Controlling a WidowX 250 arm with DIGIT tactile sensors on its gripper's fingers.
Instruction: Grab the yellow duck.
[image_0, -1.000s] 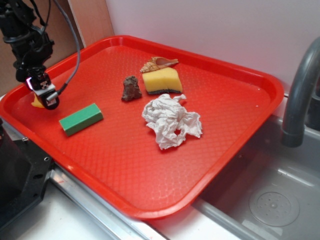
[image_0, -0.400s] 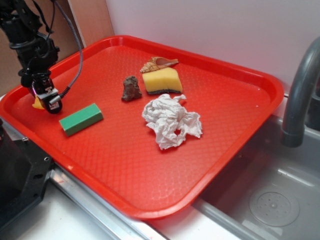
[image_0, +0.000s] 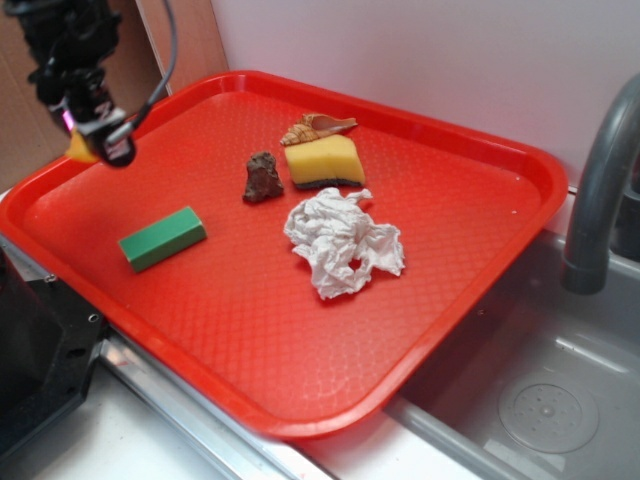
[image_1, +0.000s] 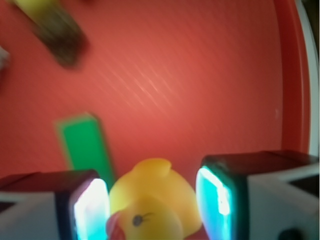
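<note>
The yellow duck (image_1: 152, 200) with its orange-red beak sits between my two pads in the wrist view, held off the red tray (image_1: 200, 75). From outside, only a small yellow part of the duck (image_0: 79, 148) shows beside my gripper (image_0: 100, 142), which hangs above the tray's far left corner. The gripper (image_1: 152, 202) is shut on the duck, one pad on each side of its body.
On the tray (image_0: 480, 230) lie a green block (image_0: 162, 238), a brown rock (image_0: 262, 177), a yellow sponge (image_0: 322, 160) with a seashell (image_0: 315, 126) behind it, and crumpled white paper (image_0: 343, 240). A sink (image_0: 540, 400) and grey faucet (image_0: 600, 170) stand at the right.
My gripper has risen from the tray surface by the green block, carrying the yellow duck up with it. Nothing else on the tray has moved.
</note>
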